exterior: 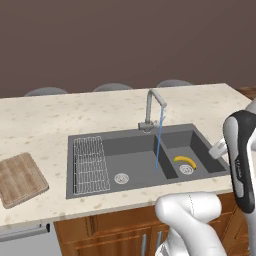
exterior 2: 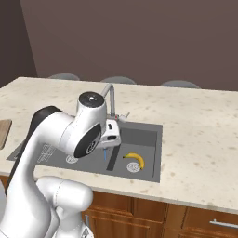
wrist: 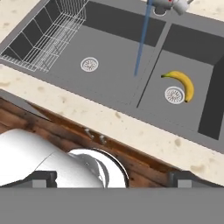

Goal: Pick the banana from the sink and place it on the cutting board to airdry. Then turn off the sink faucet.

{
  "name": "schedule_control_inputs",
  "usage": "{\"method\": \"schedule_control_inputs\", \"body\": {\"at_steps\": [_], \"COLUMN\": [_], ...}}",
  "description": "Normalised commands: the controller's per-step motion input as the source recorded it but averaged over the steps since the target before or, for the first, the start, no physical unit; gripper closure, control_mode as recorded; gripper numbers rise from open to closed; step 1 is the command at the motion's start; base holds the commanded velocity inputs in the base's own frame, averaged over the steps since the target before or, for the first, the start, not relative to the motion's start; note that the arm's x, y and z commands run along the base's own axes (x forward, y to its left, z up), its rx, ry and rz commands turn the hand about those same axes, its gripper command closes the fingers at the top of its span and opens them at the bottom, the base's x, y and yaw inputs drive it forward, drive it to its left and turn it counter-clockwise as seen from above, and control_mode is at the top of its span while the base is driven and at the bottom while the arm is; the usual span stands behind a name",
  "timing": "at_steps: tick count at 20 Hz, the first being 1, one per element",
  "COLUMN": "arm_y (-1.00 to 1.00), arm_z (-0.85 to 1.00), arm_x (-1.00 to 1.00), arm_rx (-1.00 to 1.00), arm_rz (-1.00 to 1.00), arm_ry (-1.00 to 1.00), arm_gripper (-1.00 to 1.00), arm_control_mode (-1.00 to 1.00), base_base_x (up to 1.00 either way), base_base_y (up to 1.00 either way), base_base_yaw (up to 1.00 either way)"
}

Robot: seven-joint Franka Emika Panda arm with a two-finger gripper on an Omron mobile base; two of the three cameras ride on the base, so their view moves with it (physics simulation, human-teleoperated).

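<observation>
Still in the small basin: banana lies by the drain, water running

Down in the smaller basin of the sink (exterior: 100, 131), the banana (exterior: 185, 161) lies on the dark grey floor, curving just beside the round metal drain (wrist: 174, 94). In the hand view the same banana (wrist: 183, 84) bends around the upper right of that drain, touching nothing else. A low divider separates this basin from the larger one, where a second drain (exterior: 121, 178) sits in the floor and a white wire rack (exterior: 90, 164) fills the end farthest from the banana.

Behind the divider the sink faucet (exterior: 152, 109) stands at the sink's back edge, and a thin blue stream of water (exterior: 158, 145) falls from its spout into the larger basin, close to the divider.

On the pale speckled counter (exterior: 75, 112), well apart from the sink on the rack's side, the cutting board (exterior: 20, 179) lies flat and bare.

The gripper (wrist: 111, 180) hangs above the counter's front edge, over the wooden cabinet fronts, looking down at both basins. Its two dark fingertips (wrist: 41, 179) stand far apart, with nothing between them.
</observation>
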Motion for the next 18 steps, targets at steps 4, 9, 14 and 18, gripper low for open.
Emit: {"method": "schedule_control_inputs", "body": {"at_steps": [4,9,14,18], "arm_y": [0.00,0.00,-0.14,-0.21], "arm_z": [0.00,0.00,0.00,0.00], "arm_x": [0.00,0.00,0.00,0.02], "arm_rx": [0.00,0.00,0.00,0.00], "arm_rz": [0.00,0.00,-0.02,-0.03], "arm_ry": [-0.11,-0.19,-0.09,0.00], "arm_gripper": [-1.00,-1.00,-1.00,-1.00], "arm_control_mode": [-1.00,-1.00,-1.00,-1.00], "base_base_x": [0.00,0.00,0.00,0.00], "base_base_y": [0.00,0.00,0.00,0.00], "base_base_yaw": [0.00,0.00,0.00,0.00]}}
